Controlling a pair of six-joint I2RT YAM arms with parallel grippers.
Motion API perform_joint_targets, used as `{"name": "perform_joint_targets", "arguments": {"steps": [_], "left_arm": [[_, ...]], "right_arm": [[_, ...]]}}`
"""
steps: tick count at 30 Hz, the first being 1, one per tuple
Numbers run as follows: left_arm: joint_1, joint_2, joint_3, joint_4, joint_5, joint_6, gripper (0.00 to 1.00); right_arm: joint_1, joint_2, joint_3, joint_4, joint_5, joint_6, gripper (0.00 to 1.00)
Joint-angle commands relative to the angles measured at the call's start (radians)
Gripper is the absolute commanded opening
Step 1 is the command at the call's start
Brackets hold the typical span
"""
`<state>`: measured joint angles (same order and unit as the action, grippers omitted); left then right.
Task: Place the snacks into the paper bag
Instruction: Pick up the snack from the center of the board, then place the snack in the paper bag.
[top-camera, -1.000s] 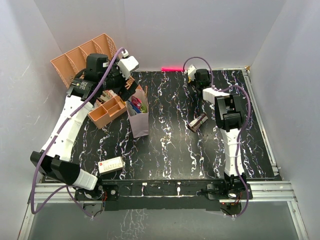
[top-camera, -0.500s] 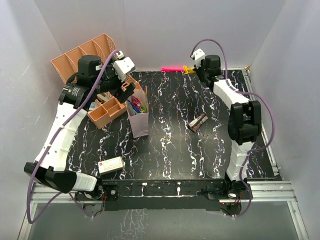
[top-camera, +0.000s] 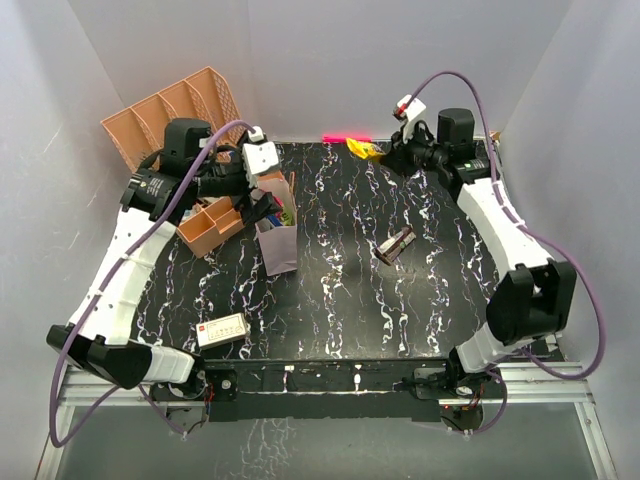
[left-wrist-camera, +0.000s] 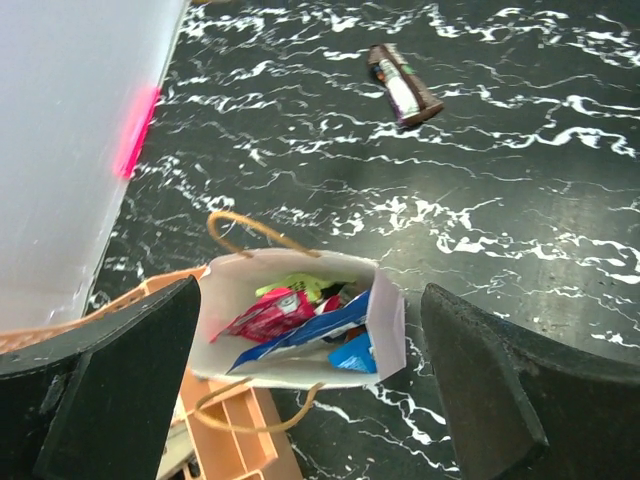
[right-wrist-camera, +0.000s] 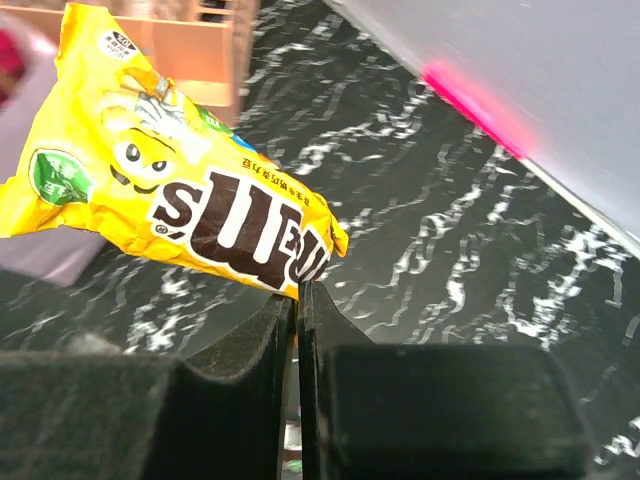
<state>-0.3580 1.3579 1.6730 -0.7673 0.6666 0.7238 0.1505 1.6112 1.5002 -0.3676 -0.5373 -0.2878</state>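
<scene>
Found a peach slotted organiser (top-camera: 170, 115) leaning at the back wall, behind the left gripper (top-camera: 256, 198) and off to its outer side. Saw a small peach compartment tray (top-camera: 212, 222) just beside that gripper's left finger, close against the paper bag (top-camera: 277, 245). Caught the left gripper (left-wrist-camera: 310, 293) with its fingers (left-wrist-camera: 120, 390) spread wide and nothing between them, hanging right over the open mouth of the upright paper bag (left-wrist-camera: 385, 335). Made out, down inside the bag beneath those fingers, a red packet (left-wrist-camera: 262, 315), a blue packet (left-wrist-camera: 320, 330) and a green wrapper (left-wrist-camera: 300, 288), all standing on edge. Spotted a white box (top-camera: 222, 330) with a red mark lying flat, well back from the left gripper towards the arm bases. Noted a dark brown bar (top-camera: 396, 244) (left-wrist-camera: 402, 85) lying alone on the black marbled table (top-camera: 340, 300), well ahead of the left gripper and well apart from the right gripper (top-camera: 385, 158). Saw the right gripper (right-wrist-camera: 297, 300) pinched tight on the lower edge of a yellow packet (right-wrist-camera: 170, 200), with the yellow packet (top-camera: 362, 150) sticking out past the fingertips, held clear of the table near its far edge.
</scene>
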Motion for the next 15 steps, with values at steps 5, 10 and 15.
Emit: {"name": "perform_joint_targets", "arguments": {"steps": [5, 10, 15], "left_arm": [[-0.121, 0.042, 0.049, -0.106, 0.062, 0.138, 0.88], [-0.193, 0.088, 0.109, -0.156, 0.085, 0.218, 0.88], [-0.238, 0.135, 0.186, -0.158, 0.069, 0.241, 0.88]], "right_arm": [[0.043, -0.223, -0.116, -0.068, -0.315, -0.008, 0.08], [0.089, -0.291, -0.167, -0.11, -0.362, -0.024, 0.08], [0.147, -0.33, -0.222, -0.13, -0.384, -0.023, 0.08]]}}
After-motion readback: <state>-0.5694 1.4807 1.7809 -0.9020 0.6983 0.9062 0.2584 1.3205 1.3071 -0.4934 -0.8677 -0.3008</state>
